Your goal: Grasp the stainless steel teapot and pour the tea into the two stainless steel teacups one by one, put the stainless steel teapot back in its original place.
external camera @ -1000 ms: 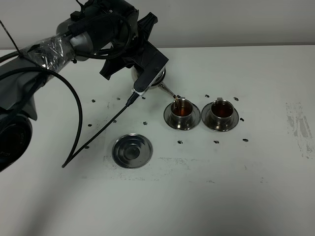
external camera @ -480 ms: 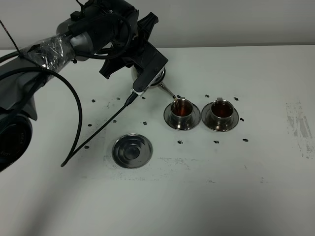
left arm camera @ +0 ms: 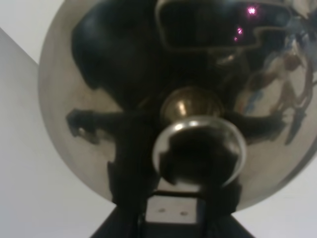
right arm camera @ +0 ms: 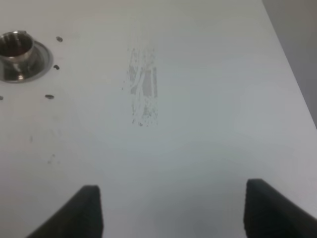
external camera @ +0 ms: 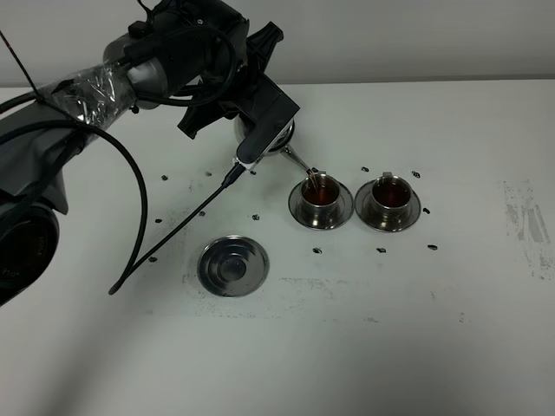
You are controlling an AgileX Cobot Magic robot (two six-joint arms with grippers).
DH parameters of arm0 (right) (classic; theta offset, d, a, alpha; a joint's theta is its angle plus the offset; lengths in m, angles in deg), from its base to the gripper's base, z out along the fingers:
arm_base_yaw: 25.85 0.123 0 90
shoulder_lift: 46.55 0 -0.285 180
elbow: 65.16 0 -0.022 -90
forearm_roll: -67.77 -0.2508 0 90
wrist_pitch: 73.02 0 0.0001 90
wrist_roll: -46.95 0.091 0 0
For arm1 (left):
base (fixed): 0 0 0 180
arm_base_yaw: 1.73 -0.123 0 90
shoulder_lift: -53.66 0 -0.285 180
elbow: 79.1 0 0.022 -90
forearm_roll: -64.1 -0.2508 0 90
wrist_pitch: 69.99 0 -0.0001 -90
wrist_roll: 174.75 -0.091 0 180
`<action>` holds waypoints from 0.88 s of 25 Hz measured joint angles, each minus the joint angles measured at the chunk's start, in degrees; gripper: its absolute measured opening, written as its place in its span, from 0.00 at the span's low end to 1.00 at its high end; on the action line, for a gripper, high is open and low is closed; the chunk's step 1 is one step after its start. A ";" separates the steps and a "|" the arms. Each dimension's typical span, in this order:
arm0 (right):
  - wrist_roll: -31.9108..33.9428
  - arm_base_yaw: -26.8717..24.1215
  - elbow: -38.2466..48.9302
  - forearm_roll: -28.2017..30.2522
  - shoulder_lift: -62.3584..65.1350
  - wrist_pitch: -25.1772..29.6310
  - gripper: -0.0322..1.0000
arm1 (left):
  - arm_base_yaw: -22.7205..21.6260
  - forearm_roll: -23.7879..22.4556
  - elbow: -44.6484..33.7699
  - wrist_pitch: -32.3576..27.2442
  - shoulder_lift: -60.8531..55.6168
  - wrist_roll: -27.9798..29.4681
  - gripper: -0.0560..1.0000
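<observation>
The stainless steel teapot [external camera: 276, 139] hangs tilted above the table near its far edge, left of centre, its thin spout [external camera: 297, 161] angled down to the rim of the left teacup [external camera: 320, 191]. The left gripper [external camera: 260, 130] has the pot, fingers closed tight on its handle side; in the left wrist view the mirror-bright dome [left arm camera: 99, 74] and the lid knob [left arm camera: 199, 148] fill the frame, with the dark gripper reflected in the steel. Tea [external camera: 321, 195], dark reddish-brown, sits in the left teacup, and the right teacup [external camera: 389, 192] just beside it holds the same dark liquid. Each cup stands on its own round saucer. Nearer the front edge, left of the cups and well apart from them, lies the bare ringed saucer [external camera: 232, 265], nothing on it. A black cable [external camera: 139, 208] loops down from the left arm onto the table. The right gripper [right arm camera: 173, 208] hovers over bare table [right arm camera: 198, 124] toward the right side, its fingers [right arm camera: 86, 210] spread wide and holding nothing.
</observation>
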 joint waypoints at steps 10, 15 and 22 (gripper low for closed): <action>0.00 0.00 0.00 0.00 0.00 0.00 0.60 | 0.00 -0.17 0.00 0.17 0.00 0.00 0.23; 0.00 0.00 0.00 0.00 0.00 0.00 0.60 | 0.00 -0.37 0.00 0.17 0.00 0.00 0.23; 0.00 0.00 0.00 0.00 0.00 0.00 0.60 | 0.00 -0.41 0.00 0.17 0.00 0.00 0.23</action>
